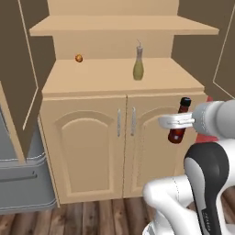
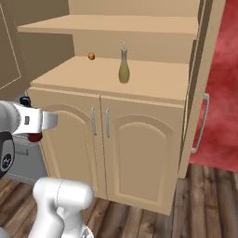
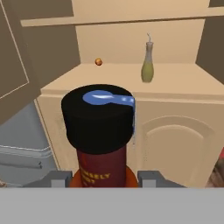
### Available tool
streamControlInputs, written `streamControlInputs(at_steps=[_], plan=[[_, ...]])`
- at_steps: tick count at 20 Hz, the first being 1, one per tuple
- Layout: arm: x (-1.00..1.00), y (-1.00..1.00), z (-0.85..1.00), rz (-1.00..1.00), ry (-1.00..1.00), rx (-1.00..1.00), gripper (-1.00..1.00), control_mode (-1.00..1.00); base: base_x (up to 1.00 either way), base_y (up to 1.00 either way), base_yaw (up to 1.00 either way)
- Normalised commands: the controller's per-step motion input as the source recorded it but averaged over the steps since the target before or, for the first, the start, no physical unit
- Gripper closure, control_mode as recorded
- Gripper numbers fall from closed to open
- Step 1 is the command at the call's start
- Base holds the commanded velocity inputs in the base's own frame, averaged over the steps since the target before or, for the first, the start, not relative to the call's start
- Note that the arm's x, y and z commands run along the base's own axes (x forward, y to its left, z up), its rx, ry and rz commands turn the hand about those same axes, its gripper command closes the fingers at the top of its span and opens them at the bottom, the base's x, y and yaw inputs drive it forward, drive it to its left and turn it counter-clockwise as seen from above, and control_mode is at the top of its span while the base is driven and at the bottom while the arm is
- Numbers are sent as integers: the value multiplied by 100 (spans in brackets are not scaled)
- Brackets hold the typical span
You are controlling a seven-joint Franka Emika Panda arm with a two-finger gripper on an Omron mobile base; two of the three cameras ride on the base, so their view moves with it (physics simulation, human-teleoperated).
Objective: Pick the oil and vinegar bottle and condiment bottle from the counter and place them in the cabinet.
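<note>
Closest to the hand camera is the black cap of the condiment bottle, its red-brown body rising between the two fingers of the gripper, which pinches it high on the body and carries it upright in front of the cabinet, below shelf height. The oil and vinegar bottle already stands on the cabinet's lower open shelf, so half the job looks done; what remains is lifting this second bottle over the shelf's front edge and setting it down. A small orange ball sits near the back wall, well apart from the green bottle, and bare shelf lies on both sides of that bottle. The shelf above limits headroom, and an open door flanks the right side.
</note>
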Motion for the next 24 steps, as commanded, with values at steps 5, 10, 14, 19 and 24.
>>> streamControlInputs(at_steps=[5,10,14,19,24], plan=[[0,0,0,0,0,0,100,100,73,0,5],[0,0,0,0,0,0,100,100,37,17,2],[0,0,0,0,0,0,100,100,1,59,0],[0,0,0,0,0,0,100,100,20,45,-1],[0,0,0,0,0,0,100,100,58,5,-1]])
